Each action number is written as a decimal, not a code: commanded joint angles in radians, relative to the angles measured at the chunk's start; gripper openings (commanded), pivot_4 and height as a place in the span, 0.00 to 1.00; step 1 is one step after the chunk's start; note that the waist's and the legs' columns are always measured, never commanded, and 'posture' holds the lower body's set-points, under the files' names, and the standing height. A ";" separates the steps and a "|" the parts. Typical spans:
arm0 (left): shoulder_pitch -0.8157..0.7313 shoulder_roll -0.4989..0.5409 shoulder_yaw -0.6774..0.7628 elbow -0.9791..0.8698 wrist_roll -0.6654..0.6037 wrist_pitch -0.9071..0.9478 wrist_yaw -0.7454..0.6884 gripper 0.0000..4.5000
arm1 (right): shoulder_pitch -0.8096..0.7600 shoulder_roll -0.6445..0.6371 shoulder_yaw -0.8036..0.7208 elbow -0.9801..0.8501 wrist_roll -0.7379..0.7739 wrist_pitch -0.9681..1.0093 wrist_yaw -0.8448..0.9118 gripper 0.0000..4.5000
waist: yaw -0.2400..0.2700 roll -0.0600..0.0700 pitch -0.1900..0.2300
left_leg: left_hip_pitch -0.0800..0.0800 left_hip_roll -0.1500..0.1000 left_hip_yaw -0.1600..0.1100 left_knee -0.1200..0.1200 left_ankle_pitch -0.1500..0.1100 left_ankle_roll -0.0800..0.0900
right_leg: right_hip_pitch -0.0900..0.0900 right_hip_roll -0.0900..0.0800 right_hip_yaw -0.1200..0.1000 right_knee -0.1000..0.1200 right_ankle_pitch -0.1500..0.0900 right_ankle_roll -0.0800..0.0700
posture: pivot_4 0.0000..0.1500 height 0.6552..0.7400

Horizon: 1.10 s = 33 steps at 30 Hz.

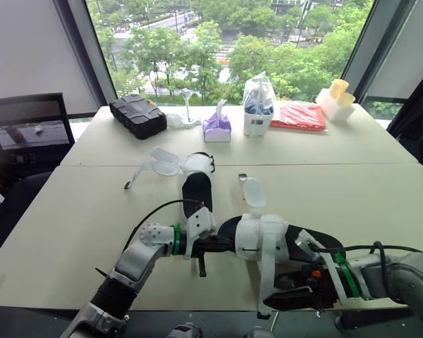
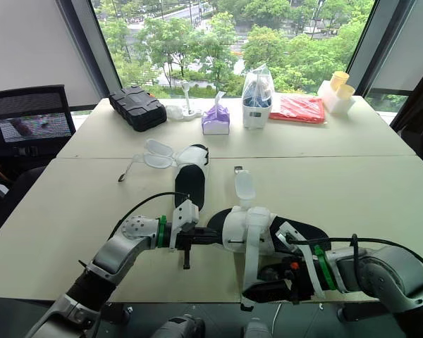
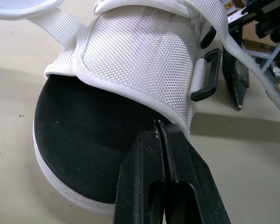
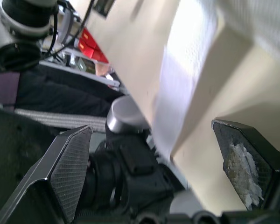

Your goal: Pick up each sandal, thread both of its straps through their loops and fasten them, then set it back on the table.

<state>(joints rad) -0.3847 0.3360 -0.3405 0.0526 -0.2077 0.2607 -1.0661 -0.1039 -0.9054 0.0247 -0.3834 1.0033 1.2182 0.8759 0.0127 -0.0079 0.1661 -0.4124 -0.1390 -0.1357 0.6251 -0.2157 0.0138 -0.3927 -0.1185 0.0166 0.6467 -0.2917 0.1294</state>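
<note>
The near sandal (image 1: 264, 239), black sole with a white mesh upper, lies near the table's front edge. My left gripper (image 1: 222, 244) is shut on its toe end; in the left wrist view the fingertips (image 3: 161, 133) pinch the white fabric edge over the sole, beside a black loop (image 3: 206, 74). A long white strap (image 1: 266, 282) hangs down from this sandal. My right gripper (image 1: 278, 296) is open at the table edge, and that strap (image 4: 186, 93) runs between its fingers (image 4: 70, 163). The second sandal (image 1: 197, 186) lies farther back, straps spread open.
Along the far side stand a black case (image 1: 137, 115), a purple tissue box (image 1: 217, 127), a clear bag (image 1: 258, 105), a red packet (image 1: 298, 116) and yellow cups (image 1: 336, 98). A chair (image 1: 28, 134) stands at the left. The table's front edge (image 1: 197, 306) is close.
</note>
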 commanded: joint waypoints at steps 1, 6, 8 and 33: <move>0.025 0.016 -0.007 -0.028 0.000 0.022 0.002 0.00 | -0.028 0.051 -0.013 0.002 0.021 0.021 -0.037 0.99 | 0.000 0.000 0.000 | 0.000 0.000 0.000 0.000 0.000 0.000 | 0.000 0.000 0.000 0.000 0.000 0.000 | 1.00 1.00; 0.035 0.019 -0.007 -0.043 0.000 0.033 0.010 0.00 | -0.062 0.129 -0.027 0.012 0.026 0.055 -0.101 0.99 | 0.001 0.000 0.000 | 0.000 0.000 0.000 0.000 0.000 0.000 | 0.000 0.000 0.000 0.000 0.000 0.000 | 1.00 1.00; 0.035 0.018 -0.008 -0.045 0.001 0.037 0.011 0.00 | -0.064 0.139 -0.035 0.014 0.027 0.062 -0.113 0.99 | 0.002 0.000 0.000 | 0.000 0.000 0.000 0.000 0.000 0.000 | 0.000 0.000 0.000 0.000 0.000 0.000 | 1.00 1.00; 0.022 -0.007 -0.017 -0.025 0.003 0.030 0.024 0.00 | -0.471 -0.058 -0.056 0.183 0.066 0.190 0.033 0.01 | 0.004 0.000 0.000 | 0.000 -0.001 -0.001 -0.001 0.000 0.000 | 0.001 0.000 -0.001 -0.002 0.000 0.000 | 1.00 1.00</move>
<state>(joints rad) -0.3633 0.3328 -0.3419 0.0163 -0.2091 0.2916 -1.0440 -0.5294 -0.9540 -0.0616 -0.2426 1.0846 1.3992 0.8656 0.0171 -0.0080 0.1665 -0.4126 -0.1396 -0.1366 0.6233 -0.2157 0.0138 -0.3921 -0.1192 0.0154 0.6446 -0.2919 0.1293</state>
